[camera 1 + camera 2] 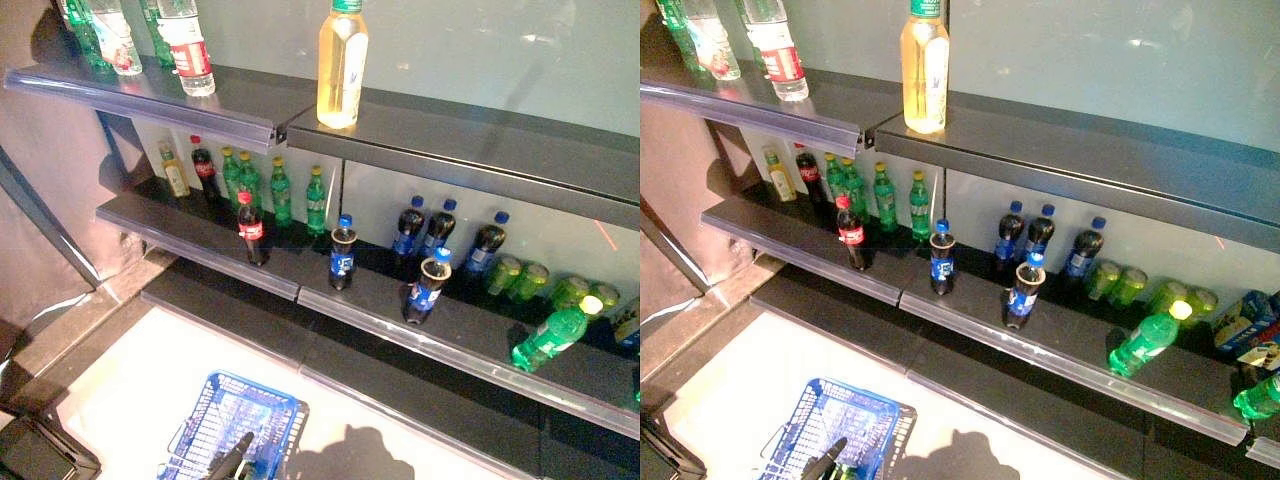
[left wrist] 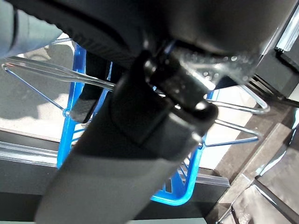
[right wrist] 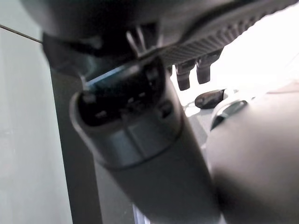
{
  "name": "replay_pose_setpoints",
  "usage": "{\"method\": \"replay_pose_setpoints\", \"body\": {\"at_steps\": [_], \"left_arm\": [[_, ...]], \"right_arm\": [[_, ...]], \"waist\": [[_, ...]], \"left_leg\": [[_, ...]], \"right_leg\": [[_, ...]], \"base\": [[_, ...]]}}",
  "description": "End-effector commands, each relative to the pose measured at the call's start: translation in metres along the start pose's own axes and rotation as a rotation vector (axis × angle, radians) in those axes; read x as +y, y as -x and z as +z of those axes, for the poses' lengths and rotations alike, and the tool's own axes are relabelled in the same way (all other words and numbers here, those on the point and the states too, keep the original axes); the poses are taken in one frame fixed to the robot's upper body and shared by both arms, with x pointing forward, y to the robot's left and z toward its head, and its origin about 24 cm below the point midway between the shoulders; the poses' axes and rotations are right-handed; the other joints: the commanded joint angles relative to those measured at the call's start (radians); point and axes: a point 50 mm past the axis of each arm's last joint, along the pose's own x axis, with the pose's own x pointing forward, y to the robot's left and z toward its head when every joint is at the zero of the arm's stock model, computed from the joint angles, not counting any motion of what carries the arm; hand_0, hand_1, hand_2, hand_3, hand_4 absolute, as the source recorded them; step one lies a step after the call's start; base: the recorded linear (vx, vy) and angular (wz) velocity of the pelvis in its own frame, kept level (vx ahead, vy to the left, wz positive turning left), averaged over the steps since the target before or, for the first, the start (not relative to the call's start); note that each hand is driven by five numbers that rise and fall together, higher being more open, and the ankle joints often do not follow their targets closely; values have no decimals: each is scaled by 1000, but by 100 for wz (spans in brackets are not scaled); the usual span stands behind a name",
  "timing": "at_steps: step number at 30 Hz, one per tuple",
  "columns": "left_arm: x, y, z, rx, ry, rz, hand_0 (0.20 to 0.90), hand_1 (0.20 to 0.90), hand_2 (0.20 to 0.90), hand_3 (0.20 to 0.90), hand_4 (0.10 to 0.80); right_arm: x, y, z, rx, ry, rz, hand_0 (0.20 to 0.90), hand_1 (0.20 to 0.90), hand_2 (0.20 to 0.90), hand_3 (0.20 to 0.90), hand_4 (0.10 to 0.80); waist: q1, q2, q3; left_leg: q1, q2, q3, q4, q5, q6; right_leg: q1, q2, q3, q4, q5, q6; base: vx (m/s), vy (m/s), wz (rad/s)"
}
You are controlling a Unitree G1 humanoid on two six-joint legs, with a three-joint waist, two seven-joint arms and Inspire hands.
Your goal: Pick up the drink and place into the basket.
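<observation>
My left hand [image 1: 232,460] is shut on the thin wire handles [image 2: 56,72] of the blue basket [image 1: 235,420], which hangs low in front of the shelves. It also shows in the left wrist view [image 2: 184,189]. Drinks stand on the shelves: a tall yellow bottle [image 1: 342,65] on the top shelf, and a cola bottle [image 1: 250,230] and dark bottles with blue labels [image 1: 342,253] on the middle shelf. A green bottle [image 1: 553,335] stands upright at the right. My right hand [image 3: 189,74] has relaxed fingers and holds nothing, away from the shelves.
The dark shelf unit [image 1: 300,292] has clear rails along its front edges. Clear water bottles [image 1: 190,45] stand at the top left, green bottles [image 1: 280,190] at the back of the middle shelf, green cans [image 1: 515,275] at the back right. White floor [image 1: 130,390] lies below.
</observation>
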Motion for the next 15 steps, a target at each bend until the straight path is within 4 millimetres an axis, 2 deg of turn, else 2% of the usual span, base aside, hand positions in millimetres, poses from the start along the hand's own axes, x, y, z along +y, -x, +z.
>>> {"method": "replay_pose_setpoints", "body": {"at_steps": [1, 2, 5, 9, 11, 12, 15], "left_arm": [[-45, -6, 9, -69, -55, -169, 300, 300, 300, 200, 100], [-45, -6, 9, -69, -55, -169, 300, 300, 300, 200, 100], [-48, -6, 11, -77, -61, -170, 300, 300, 300, 200, 100], [-52, -6, 15, -82, -73, -175, 300, 300, 300, 200, 100], [-54, -7, 18, -83, -83, -181, 300, 300, 300, 200, 100], [-55, -7, 21, -84, -93, -187, 300, 300, 300, 200, 100], [-54, -6, 24, -87, -110, -193, 300, 300, 300, 200, 100]], "right_arm": [[-20, 0, 2, 11, 141, -189, 900, 900, 900, 900, 800], [-20, 0, 3, 7, 141, -197, 900, 900, 900, 900, 800], [-22, 1, 24, -110, 155, -282, 900, 900, 900, 900, 800], [-19, 2, 52, -243, 159, -302, 900, 900, 900, 900, 800], [-16, 5, 71, -334, 164, -282, 900, 900, 900, 900, 800], [-12, 8, 86, -409, 167, -235, 900, 900, 900, 900, 800], [0, 13, 105, -500, 183, -129, 900, 900, 900, 900, 800]], "waist": [[39, 28, 34], [39, 27, 34], [42, 21, 37], [51, 15, 41], [58, 12, 44], [66, 8, 47], [76, 0, 50]], "left_leg": [[12, 38, 34, 4, -37, -12], [12, 38, 34, 4, -36, -12], [10, 39, 28, 4, -35, -13], [9, 40, 22, 4, -34, -14], [7, 41, 17, 4, -34, -13], [4, 40, 11, 4, -33, -10], [0, 40, 0, 4, -32, -9]], "right_leg": [[-34, -27, -41, 59, 23, -7], [-34, -27, -41, 59, 23, -7], [-36, -25, -36, 59, 26, -4], [-36, -24, -34, 58, 28, -3], [-37, -24, -35, 59, 29, -3], [-37, -25, -40, 59, 29, -3], [-35, -25, -47, 57, 31, -2]], "base": [[0, 0, 0], [-19, -39, 1], [-3, -10, 1], [-1, -8, 1], [-7, -19, 1], [-14, -35, 2], [-14, -43, 4]]}}
